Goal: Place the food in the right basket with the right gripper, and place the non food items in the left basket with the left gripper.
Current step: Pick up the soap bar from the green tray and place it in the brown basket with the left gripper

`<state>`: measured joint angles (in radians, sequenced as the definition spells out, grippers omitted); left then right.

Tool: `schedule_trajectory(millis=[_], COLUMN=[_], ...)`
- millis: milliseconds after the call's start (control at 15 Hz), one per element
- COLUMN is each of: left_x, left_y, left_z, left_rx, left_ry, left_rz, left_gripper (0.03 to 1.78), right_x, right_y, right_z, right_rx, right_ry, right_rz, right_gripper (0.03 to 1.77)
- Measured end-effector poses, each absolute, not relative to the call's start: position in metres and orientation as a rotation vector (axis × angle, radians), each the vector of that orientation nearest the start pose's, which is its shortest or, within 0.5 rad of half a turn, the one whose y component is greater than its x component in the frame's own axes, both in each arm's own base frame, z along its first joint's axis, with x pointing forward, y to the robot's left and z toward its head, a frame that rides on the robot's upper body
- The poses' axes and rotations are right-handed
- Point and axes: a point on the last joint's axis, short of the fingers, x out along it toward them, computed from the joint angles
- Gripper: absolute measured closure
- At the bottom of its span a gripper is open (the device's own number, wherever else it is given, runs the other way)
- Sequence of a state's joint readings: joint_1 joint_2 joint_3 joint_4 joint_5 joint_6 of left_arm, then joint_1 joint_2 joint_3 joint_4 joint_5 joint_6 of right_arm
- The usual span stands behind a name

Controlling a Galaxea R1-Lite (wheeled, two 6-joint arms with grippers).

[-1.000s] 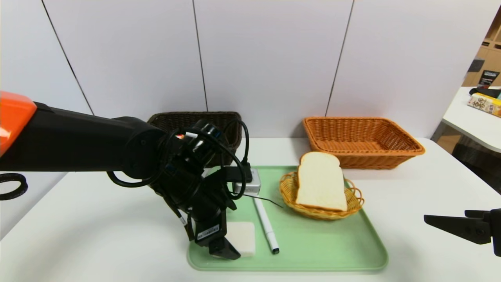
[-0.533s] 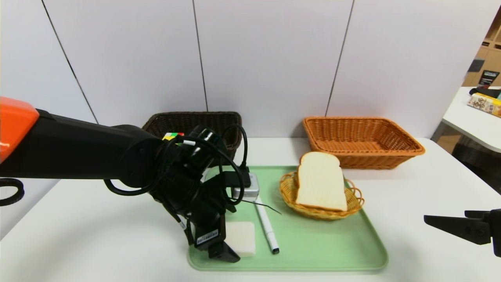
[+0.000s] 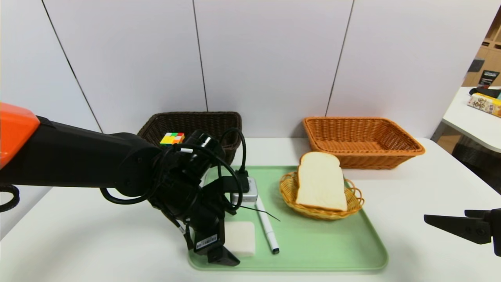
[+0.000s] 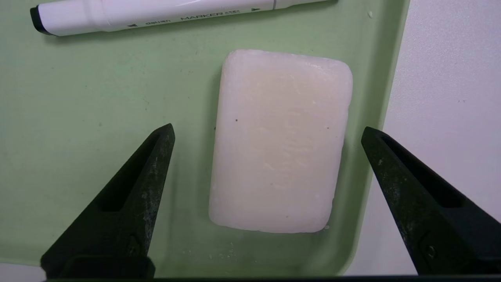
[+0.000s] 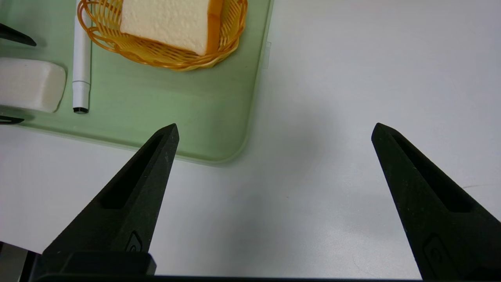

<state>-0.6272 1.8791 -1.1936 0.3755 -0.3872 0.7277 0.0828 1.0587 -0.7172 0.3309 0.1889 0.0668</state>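
A white soap bar [image 3: 242, 237] [image 4: 280, 141] lies in the near left corner of the green tray [image 3: 332, 250]. My left gripper [image 4: 268, 131] [image 3: 220, 252] hangs open just above it, one finger on each side and neither touching it. A white marker [image 3: 266, 226] [image 4: 156, 13] lies beside the soap. A slice of bread [image 3: 321, 184] [image 5: 168, 17] rests in a small yellow wicker bowl [image 3: 354, 203] on the tray. My right gripper [image 5: 274, 129] [image 3: 450, 227] stands open and empty over the bare table at the right.
At the back left a dark brown basket [image 3: 223, 121] holds a coloured puzzle cube [image 3: 172, 138]. An orange basket [image 3: 407, 145] stands at the back right. A side table with a package [image 3: 483, 103] is at the far right.
My left arm has shifted slightly left and lower over the soap, which uncovers the cube in the dark basket. The right arm has not moved.
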Motion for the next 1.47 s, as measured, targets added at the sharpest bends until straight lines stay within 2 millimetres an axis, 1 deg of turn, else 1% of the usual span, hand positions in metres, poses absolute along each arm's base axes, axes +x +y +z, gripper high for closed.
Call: schedule_trajectory(millis=[1200, 1400, 1467], left_x=[0.2593, 0.2592, 0.2592], left_y=[-0.1984, -0.1985, -0.1984], left_z=[0.1363, 0.1364, 0.1366], left_rx=[0.724, 0.723, 0.720], left_ry=[0.753, 0.756, 0.758], left_rz=[-1.280, -1.282, -1.279], left_gripper=[0.12, 0.63, 0.75], right_x=[0.1213, 0.1211, 0.1212], right_y=[0.0142, 0.0142, 0.0142], right_z=[0.2102, 0.2102, 0.2103], right_rx=[0.099, 0.099, 0.100], right_ry=[0.682, 0.682, 0.681], right_rz=[0.236, 0.237, 0.237], right_gripper=[0.10, 0.10, 0.10])
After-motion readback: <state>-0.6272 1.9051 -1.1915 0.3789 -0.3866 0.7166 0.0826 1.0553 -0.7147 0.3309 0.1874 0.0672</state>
